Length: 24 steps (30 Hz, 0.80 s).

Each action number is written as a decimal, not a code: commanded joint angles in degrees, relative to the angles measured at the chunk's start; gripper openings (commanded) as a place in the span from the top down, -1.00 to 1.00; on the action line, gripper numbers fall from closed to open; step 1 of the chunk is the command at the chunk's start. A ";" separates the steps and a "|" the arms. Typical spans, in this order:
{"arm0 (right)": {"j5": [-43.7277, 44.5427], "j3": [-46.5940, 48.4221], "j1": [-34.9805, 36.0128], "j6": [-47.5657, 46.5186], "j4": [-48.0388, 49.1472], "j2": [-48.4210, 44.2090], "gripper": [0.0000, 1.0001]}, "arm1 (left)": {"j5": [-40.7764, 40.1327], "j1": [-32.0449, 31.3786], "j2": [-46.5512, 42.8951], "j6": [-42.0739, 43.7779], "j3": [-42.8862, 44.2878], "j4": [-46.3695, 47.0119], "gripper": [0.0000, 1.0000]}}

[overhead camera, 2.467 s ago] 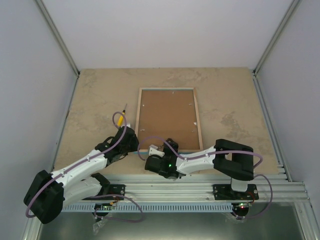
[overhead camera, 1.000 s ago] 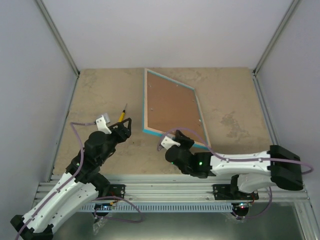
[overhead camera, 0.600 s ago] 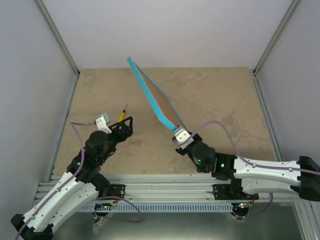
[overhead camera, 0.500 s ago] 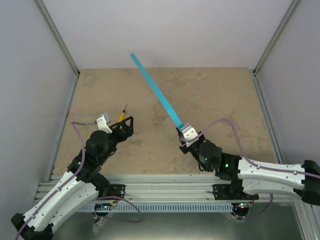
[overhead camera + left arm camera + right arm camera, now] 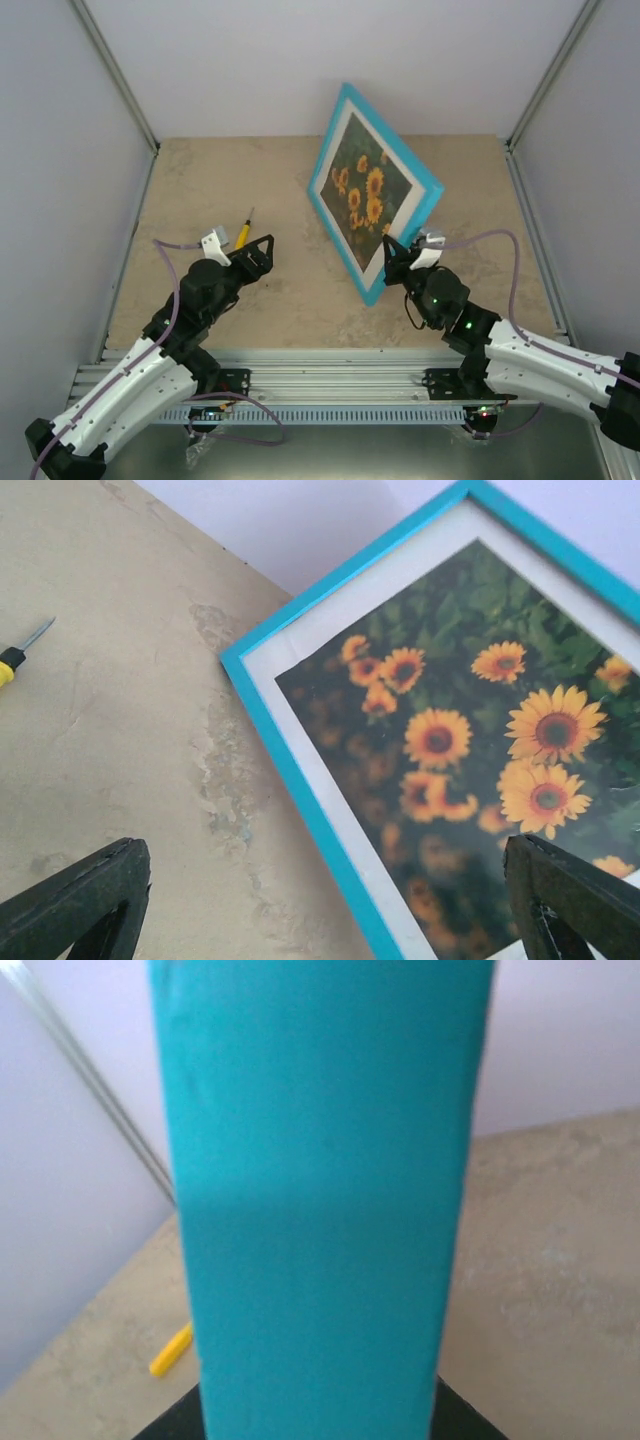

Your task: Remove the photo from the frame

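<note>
Right arm stretched toward 11 o'clock; right gripper [image 5: 394, 253] clamped on near edge of the frame [image 5: 428, 188]. Frame held aloft, tilted; the photo [image 5: 365, 195] inside it. Left gripper [image 5: 265, 252] at frame's 8 o'clock, spread wide, empty.

Item count, all 3 views:
- thin turquoise-blue rect. picture frame [image 5: 394, 136]: ×1
- sunflower photo [image 5: 362, 195], yellow-orange blooms on dk green, thin print: ×1
- white card mat [image 5: 370, 588]: ×1
- small screwdriver [image 5: 243, 229], yellow handle, metal tip: ×1
- white/black robot arms: ×2, i.e. left arm [image 5: 130, 370] + right arm [image 5: 530, 350]
- black 2-finger grippers: ×2, i.e. left gripper [image 5: 258, 250] + right gripper [image 5: 395, 255]
- beige stone-look table [image 5: 200, 180]: ×1
</note>
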 commanded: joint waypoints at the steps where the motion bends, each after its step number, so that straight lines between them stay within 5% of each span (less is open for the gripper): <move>1: -0.71 -2.89 -3.66 21.68 -1.22 -2.24 0.99 | 0.97 -0.12 -0.09 -0.52 -0.70 1.93 -0.97; 10: 0.44 -11.49 -6.59 57.70 -10.27 -3.73 0.99 | 1.76 -0.12 -0.04 -1.10 -1.78 2.70 -0.96; 24: 2.14 -17.63 -6.56 82.59 -19.25 -2.94 0.99 | 3.07 -0.12 1.18 -1.84 -3.46 4.91 -0.96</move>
